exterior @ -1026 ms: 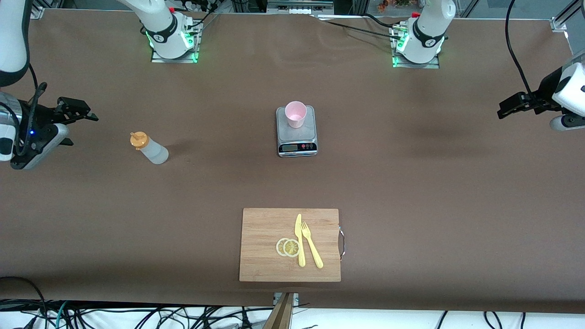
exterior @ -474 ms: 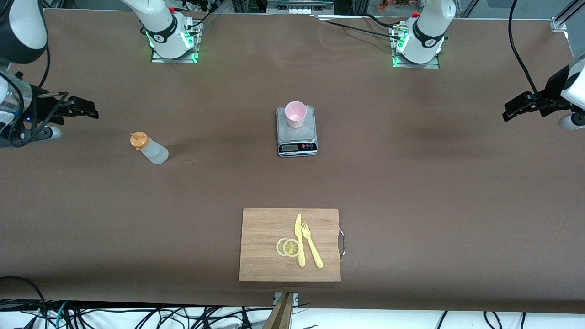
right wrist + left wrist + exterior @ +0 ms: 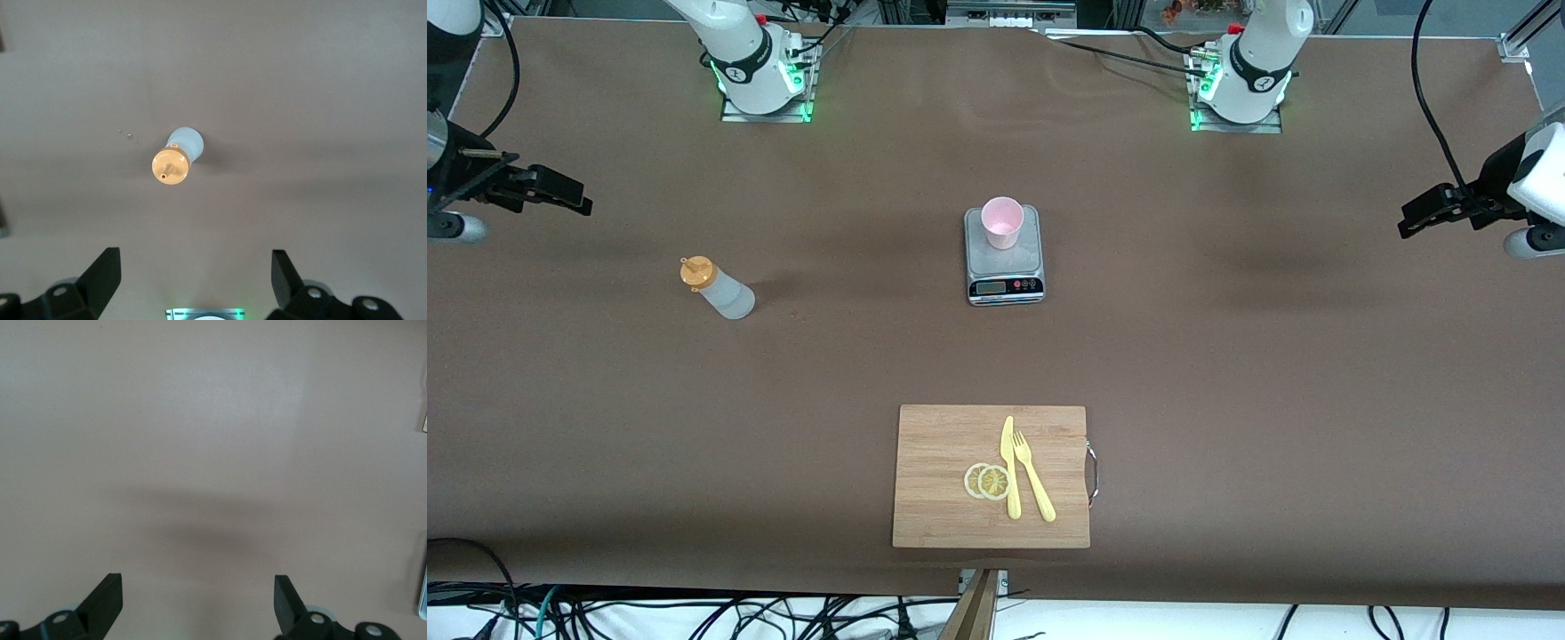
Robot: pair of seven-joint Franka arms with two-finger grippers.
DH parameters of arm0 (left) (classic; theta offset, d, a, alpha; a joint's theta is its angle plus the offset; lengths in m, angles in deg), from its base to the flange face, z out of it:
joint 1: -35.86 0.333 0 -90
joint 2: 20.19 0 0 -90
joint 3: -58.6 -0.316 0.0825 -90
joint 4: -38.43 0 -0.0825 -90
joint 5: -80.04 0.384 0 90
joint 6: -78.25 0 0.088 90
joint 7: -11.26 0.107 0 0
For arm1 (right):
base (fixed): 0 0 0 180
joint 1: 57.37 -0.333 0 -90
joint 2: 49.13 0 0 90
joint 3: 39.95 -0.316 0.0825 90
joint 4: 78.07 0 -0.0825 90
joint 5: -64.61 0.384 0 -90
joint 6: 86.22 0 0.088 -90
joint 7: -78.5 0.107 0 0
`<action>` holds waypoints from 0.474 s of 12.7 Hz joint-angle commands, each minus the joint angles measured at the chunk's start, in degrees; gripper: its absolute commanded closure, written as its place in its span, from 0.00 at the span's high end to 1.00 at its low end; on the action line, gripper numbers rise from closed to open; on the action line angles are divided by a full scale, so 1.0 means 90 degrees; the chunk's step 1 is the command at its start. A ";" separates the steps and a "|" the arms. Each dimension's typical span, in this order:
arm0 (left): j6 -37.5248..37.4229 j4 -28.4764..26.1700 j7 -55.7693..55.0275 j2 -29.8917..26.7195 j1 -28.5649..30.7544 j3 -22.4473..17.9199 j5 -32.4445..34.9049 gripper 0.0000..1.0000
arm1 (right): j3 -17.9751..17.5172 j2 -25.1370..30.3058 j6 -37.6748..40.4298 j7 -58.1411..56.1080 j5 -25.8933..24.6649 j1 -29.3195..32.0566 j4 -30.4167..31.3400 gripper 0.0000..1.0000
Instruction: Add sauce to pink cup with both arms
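Sauce bottle (image 3: 718,288): translucent whitish squeeze bottle with an orange nozzle cap, standing upright on the brown table (image 3: 1227,373) toward the right arm's end. Nothing touches it. In the right wrist view the bottle (image 3: 177,157) is seen from above, cap uppermost, with a few small specks on the table just beside it.

Right gripper (image 3: 560,188): up in the air over the table's edge at the right arm's end, well apart from the sauce bottle. Fingers spread wide, holding nothing; the right wrist view shows the same gripper (image 3: 195,275) with the bottle lying ahead of its open fingers, roughly between their lines.

Pink cup (image 3: 1002,222): upright on the plate of a small digital kitchen scale (image 3: 1004,258) near the table's middle, well apart from both grippers and from the bottle.

Left gripper (image 3: 1427,211): in the air over the table's edge at the left arm's end, far from the cup. Fingers spread, empty; the left wrist view shows this gripper (image 3: 198,605) over bare brown table.

Wooden cutting board (image 3: 943,516): nearer to the front camera than the scale. On it lie two lemon slices (image 3: 986,481), a yellow plastic knife (image 3: 1009,467) and a yellow plastic fork (image 3: 1033,476), side by side.
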 commanded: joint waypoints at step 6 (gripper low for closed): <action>-0.0042 -0.0008 0.0107 -0.0058 -0.0091 -0.0036 0.0059 1.00 | -0.0298 -0.0004 -0.0084 0.0439 -0.0009 -0.0038 -0.0266 1.00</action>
